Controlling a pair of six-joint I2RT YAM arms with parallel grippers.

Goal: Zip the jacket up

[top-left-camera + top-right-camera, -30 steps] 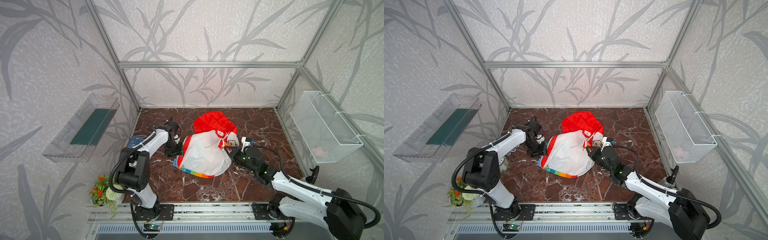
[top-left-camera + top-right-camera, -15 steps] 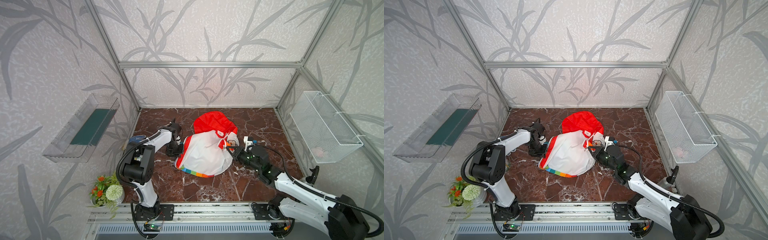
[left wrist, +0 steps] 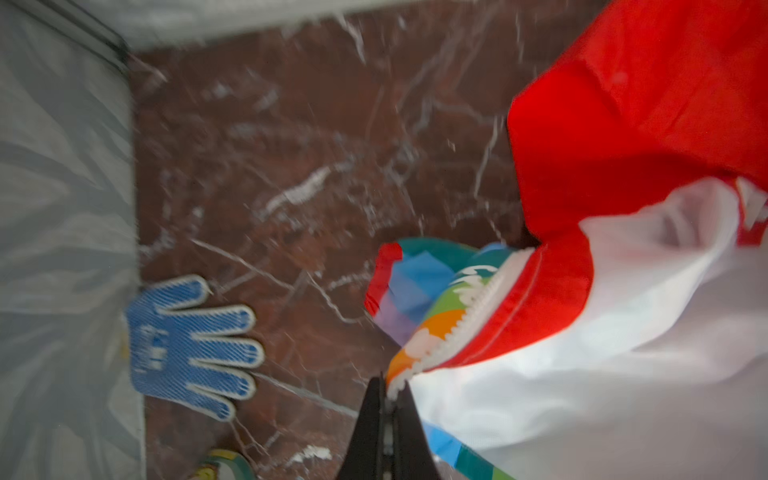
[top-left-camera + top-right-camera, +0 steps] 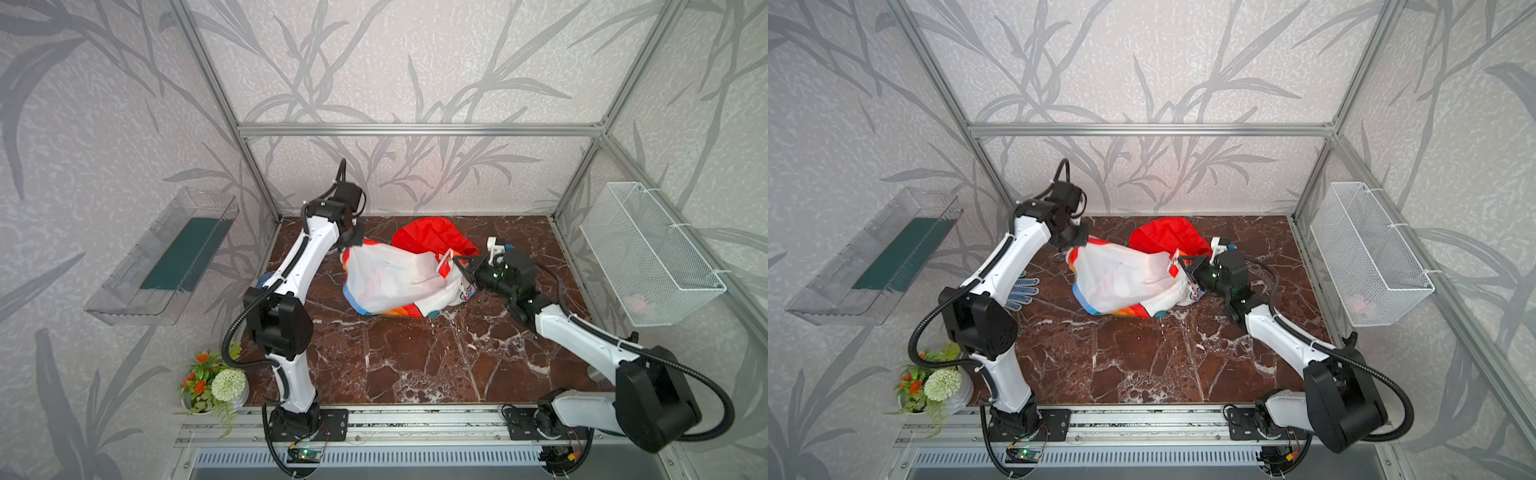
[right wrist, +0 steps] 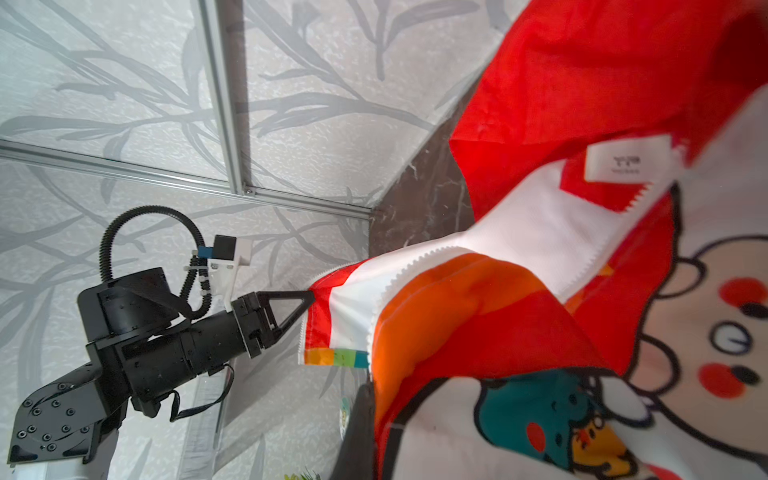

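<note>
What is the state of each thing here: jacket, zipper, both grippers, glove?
jacket: unzipped, held up between both grippers
zipper: open, its teeth not joined
left gripper: shut on the jacket's zipper edge
right gripper: shut on the jacket near the hood
glove: flat on the table, untouched

The floor (image 4: 415, 365) in front of the jacket (image 4: 395, 278) lies open; a blue glove (image 4: 1025, 291) lies by the left wall.

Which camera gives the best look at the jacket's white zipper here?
The right wrist view: the zipper is sharp, with unjoined toothed edges running across the jacket. The left wrist view shows one blurred row ending in the shut left gripper. In both top views the teeth are too small to see.
</note>
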